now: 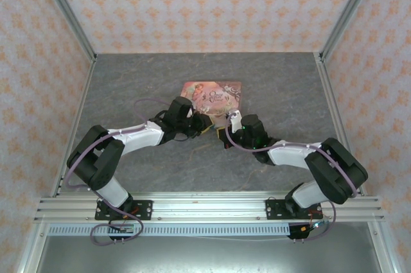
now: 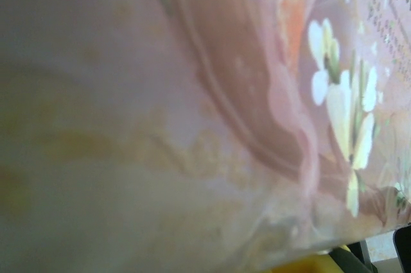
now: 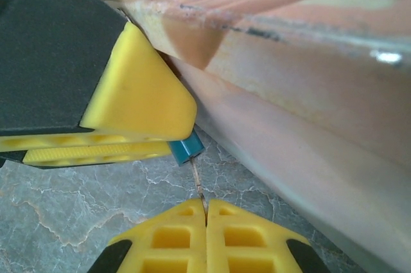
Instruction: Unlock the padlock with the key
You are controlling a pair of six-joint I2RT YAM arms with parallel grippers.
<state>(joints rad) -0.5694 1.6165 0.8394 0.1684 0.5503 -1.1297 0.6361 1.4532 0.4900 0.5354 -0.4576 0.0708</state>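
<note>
A grey marbled tabletop (image 1: 128, 87) lies inside walls (image 1: 212, 3) papered in a pale orange motif, with aluminium posts (image 1: 67, 9) rising at the corners. A pink illustrated box (image 1: 212, 96) sits flat near the middle of the table. An aluminium rail (image 1: 205, 209) closes the table edge well in front of the box. Bare stone runs behind the box to the back wall and out to both sides of it. Both arms reach in to the box's near edge.

Just beside the box's near side wall, the tiny blue-teal padlock (image 3: 186, 149) pokes out from the tips of the left gripper (image 3: 178, 137), whose yellow fingers are clamped on it. The right gripper (image 3: 205, 216) sits just in front of the padlock. Its pads are pressed together on the thin metal key (image 3: 198, 180), which points up into the padlock's underside.

The box lid carries flowers and curly script, too small and blurred to read
</note>
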